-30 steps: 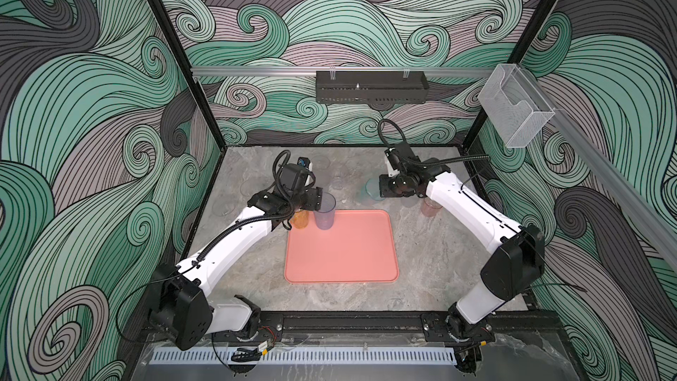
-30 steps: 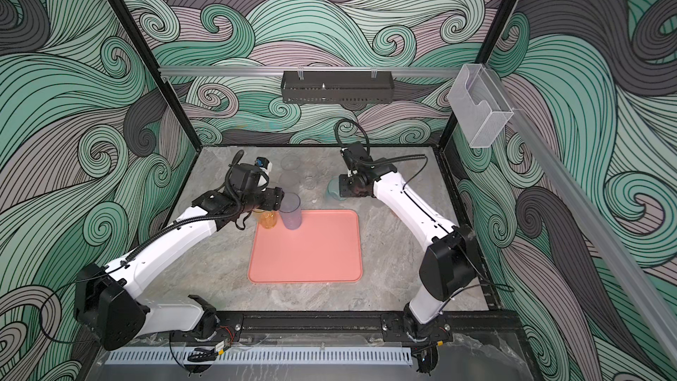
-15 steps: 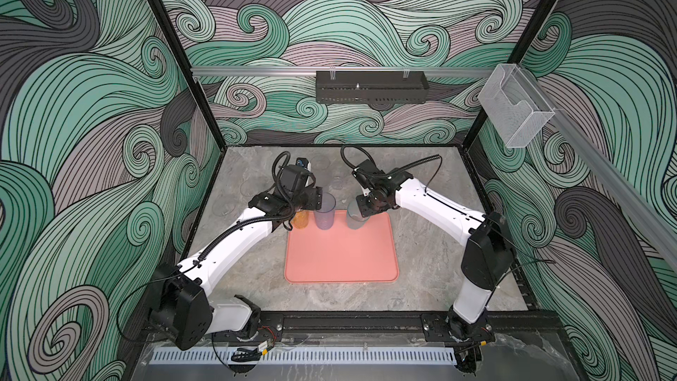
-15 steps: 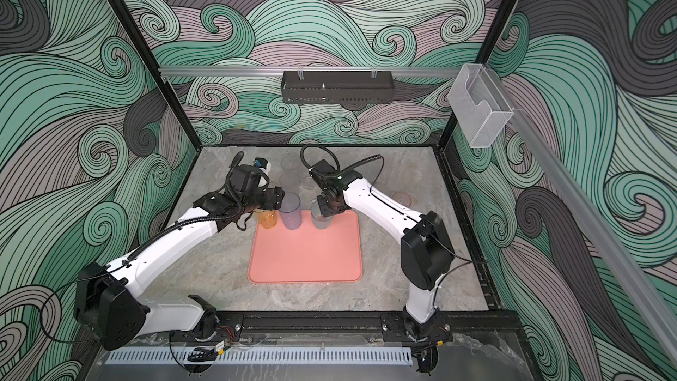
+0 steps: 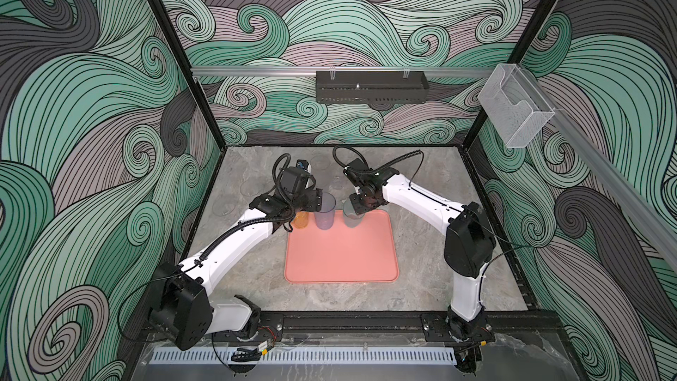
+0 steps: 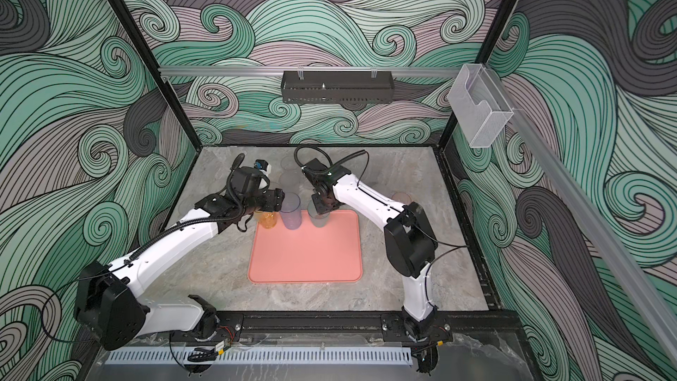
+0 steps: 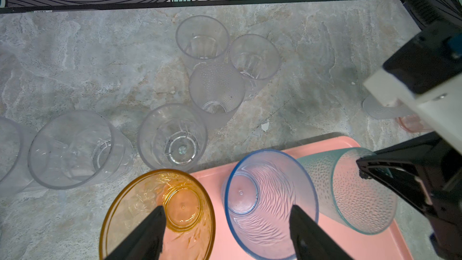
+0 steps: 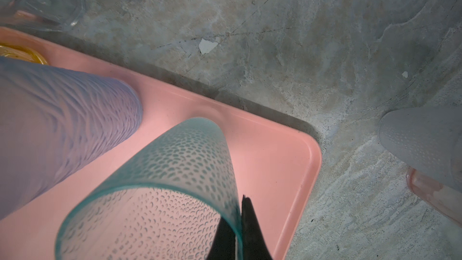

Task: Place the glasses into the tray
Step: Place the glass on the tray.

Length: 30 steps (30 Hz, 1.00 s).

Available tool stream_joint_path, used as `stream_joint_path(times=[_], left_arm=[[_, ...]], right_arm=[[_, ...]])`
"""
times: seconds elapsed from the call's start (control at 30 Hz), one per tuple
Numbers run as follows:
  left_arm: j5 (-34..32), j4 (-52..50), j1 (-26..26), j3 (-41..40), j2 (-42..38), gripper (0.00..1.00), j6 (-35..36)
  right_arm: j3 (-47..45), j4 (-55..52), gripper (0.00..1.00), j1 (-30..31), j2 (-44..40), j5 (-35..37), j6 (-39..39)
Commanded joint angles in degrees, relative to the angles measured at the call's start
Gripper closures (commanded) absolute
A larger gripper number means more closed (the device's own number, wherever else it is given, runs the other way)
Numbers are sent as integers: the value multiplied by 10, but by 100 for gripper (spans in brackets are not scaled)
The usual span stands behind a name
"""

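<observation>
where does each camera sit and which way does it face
Top views: high in front, looking down at the tray; left arm and right arm show whole.
Left wrist: above the open left tool, looking down on the amber glass, blue-violet glass and clear glasses; two fingers show.
Right wrist: behind the right tool, shut on the teal glass rim, facing the tray; fingers show.
Shared: both wrist views show the teal glass, blue-violet glass, tray.

The white left arm (image 5: 234,240) and right arm (image 5: 421,196) reach inward. The left black gripper (image 7: 228,221) gapes wide, while the right black gripper (image 8: 240,206) pinches the rim of a teal dimpled tumbler (image 8: 175,161).
</observation>
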Motion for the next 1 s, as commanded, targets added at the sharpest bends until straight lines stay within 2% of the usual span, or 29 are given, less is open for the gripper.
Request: stream_joint_path(times=[0.0,0.33,0.5,0.67,0.77,0.87,0.97], left_arm=[[5,8,-1,1,-8,20,-1],[4,9,-1,0,-8,20,1],[4,7,-1,0,-9,20,3],[-3,-5,-1,13,-9,20,5],[-1,-18,-1,43,1,20,2],[43,-22,-3,69,13,21,3],[79,1,-13,65,19,21,0]], right_arm=[[17,-7,100,1,11,7,-6],[21,-8,96,1,31,-5,-2],[30,-15,78,1,23,-11,-2],[53,-38,63,-7,-19,-31,-2],[52,-41,57,-24,-60,-61,7],[33,-40,55,-63,-104,-77,24],[-9,-29,54,-117,-140,-60,44]])
